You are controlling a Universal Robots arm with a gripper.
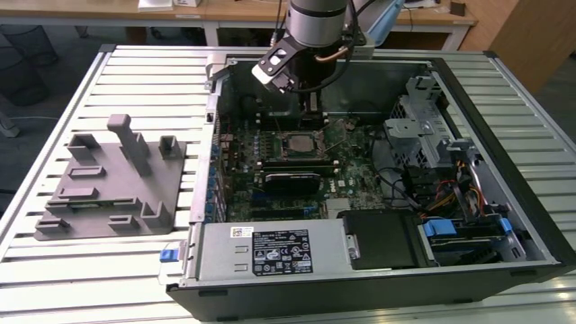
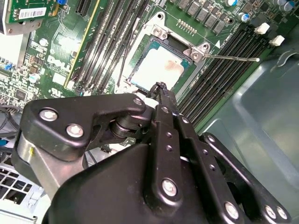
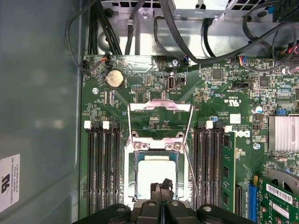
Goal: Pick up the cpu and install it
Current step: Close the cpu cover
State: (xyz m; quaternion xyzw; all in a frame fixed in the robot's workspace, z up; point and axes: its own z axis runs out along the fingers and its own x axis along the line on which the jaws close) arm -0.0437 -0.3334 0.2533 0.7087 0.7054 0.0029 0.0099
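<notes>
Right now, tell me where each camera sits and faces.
Exterior view: off the arm, high, looking down into the computer case; arm and pincer show.
First wrist view: on the wrist, facing the motherboard squarely; pincer tips show.
Second wrist view: on the wrist, aslant; pincer linkage shows.
Both share the cpu below the pincer.

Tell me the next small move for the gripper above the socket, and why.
Probably a short, straight lift away from the board. The cpu already lies flat inside the socket frame. The gripper sits right above it with its fingers together and nothing between them, and the load plate stands flipped open, so backing off looks sensible.
</notes>
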